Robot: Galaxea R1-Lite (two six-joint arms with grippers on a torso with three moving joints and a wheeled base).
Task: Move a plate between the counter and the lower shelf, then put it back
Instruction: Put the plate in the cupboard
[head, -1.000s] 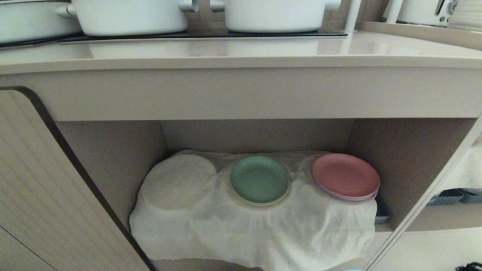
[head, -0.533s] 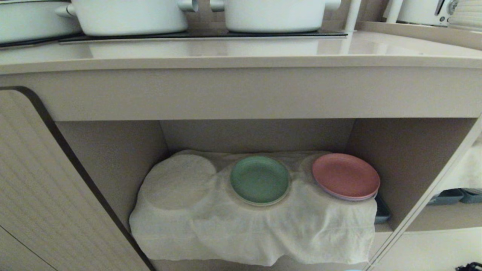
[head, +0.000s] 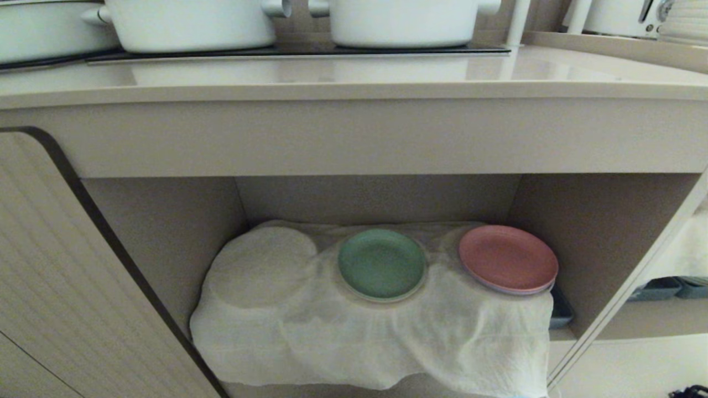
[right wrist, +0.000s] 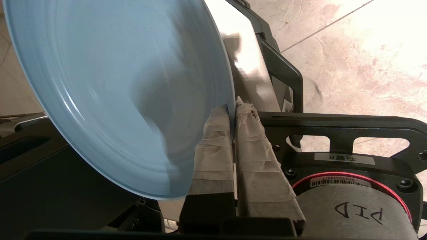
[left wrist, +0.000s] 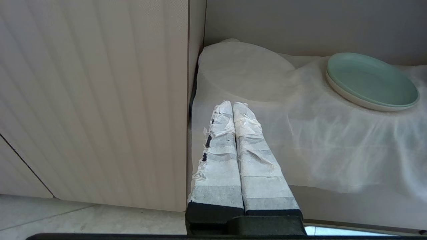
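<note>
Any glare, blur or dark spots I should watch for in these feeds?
Head view: soft reflections on the counter; the lower shelf recess is dim at the back. Right wrist view: floor washed out bright, the plate smeared near its middle. Left wrist view: evenly lit.

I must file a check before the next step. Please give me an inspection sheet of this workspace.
Surface: counter bare at its front; lower shelf floor covered by white cloth.
Job's things: plate, light blue, held on edge, outside the shelf.
Clutter: green plate and pink plate on the cloth; white pots on the cooktop.
Grippers: right gripper jaws shut on the plate's rim; left gripper jaws shut, empty, before the shelf.
Cables: nothing seen.
Surroundings: ribbed cabinet door at left; tiled floor.
</note>
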